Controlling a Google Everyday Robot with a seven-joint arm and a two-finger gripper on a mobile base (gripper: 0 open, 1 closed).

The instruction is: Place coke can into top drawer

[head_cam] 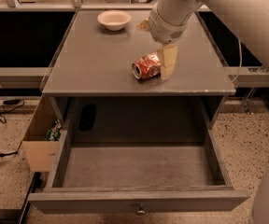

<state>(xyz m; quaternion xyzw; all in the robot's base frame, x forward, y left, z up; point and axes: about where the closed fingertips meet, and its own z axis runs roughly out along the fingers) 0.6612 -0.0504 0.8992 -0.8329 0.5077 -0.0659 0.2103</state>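
Gripper (pixel 164 65) is positioned at coke can (pixel 146 66), grasp cannot be told | top drawer (pixel 102 200) is opened | placement is not yet done

You are looking at a flat grey counter (pixel 102 64). On its near right part the coke can (pixel 146 66) lies on its side, silver end facing near-left. Close to the far edge sits a cream bowl (pixel 114 19), upright, well apart from the can. The tool (pixel 166 62) hangs low over the counter, just beside the can's right end.
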